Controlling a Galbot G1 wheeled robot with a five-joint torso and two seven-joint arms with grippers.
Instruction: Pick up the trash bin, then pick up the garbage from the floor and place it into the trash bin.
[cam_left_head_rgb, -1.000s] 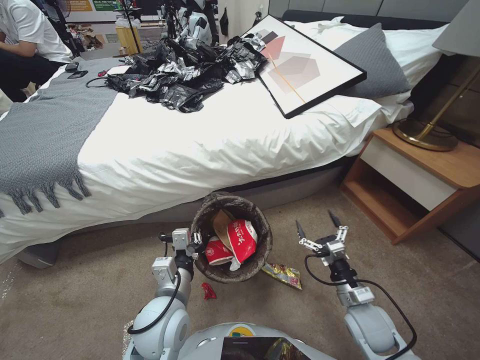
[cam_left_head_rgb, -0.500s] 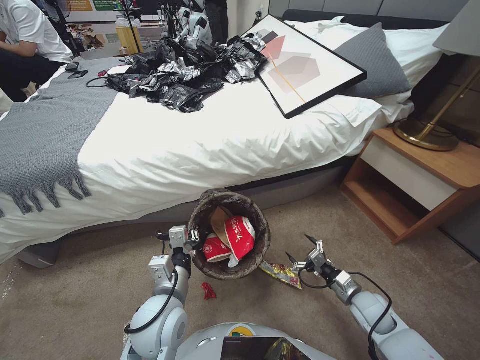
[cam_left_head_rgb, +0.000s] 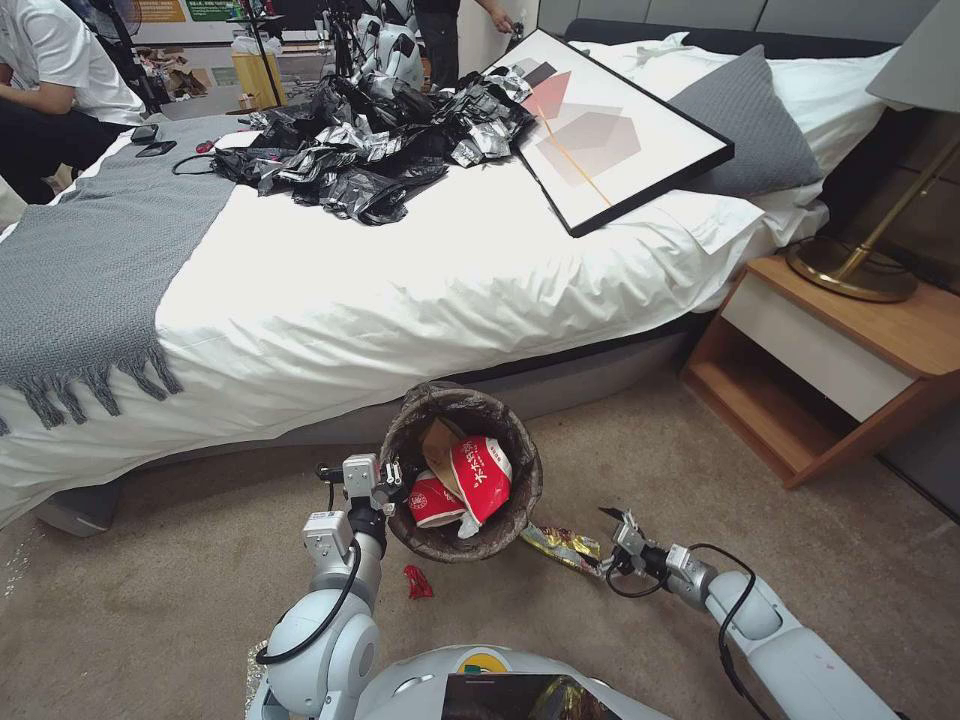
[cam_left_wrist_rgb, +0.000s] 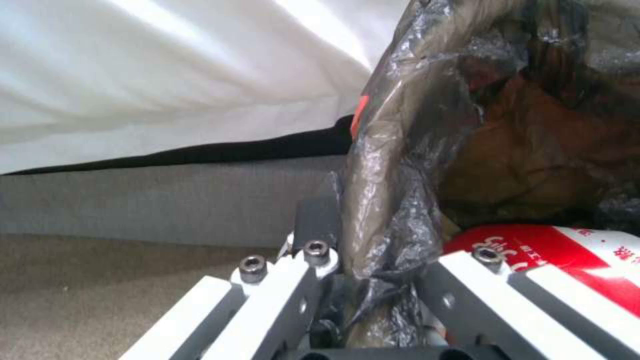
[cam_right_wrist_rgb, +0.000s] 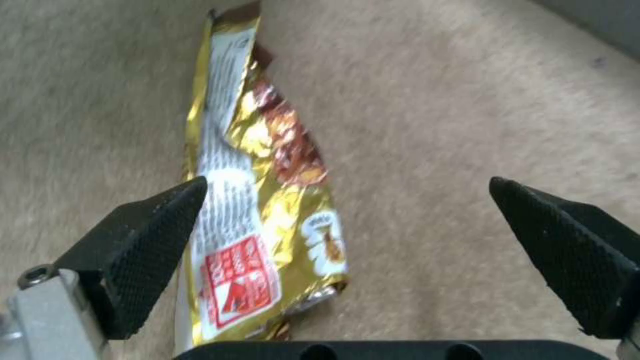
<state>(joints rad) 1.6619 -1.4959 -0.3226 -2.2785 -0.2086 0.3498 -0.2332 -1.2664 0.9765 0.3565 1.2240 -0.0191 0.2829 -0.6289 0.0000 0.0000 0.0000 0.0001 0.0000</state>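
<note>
Right wrist view: right gripper spread wide over gold snack wrapper on carpet, at bin's 4 o'clock. Left gripper pinches trash bin rim at 9 o'clock. Risk: wrapper off-centre; fingers may close on carpet.

Glossy gold foil wrapper, matt carpet

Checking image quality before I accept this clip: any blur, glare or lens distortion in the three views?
Head view: wide-angle bending toward the edges, sharp, glare on the black bags. Left wrist view: trash bin liner very close and soft. Right wrist view: carpet blurred, glints on the gold wrapper.
</note>
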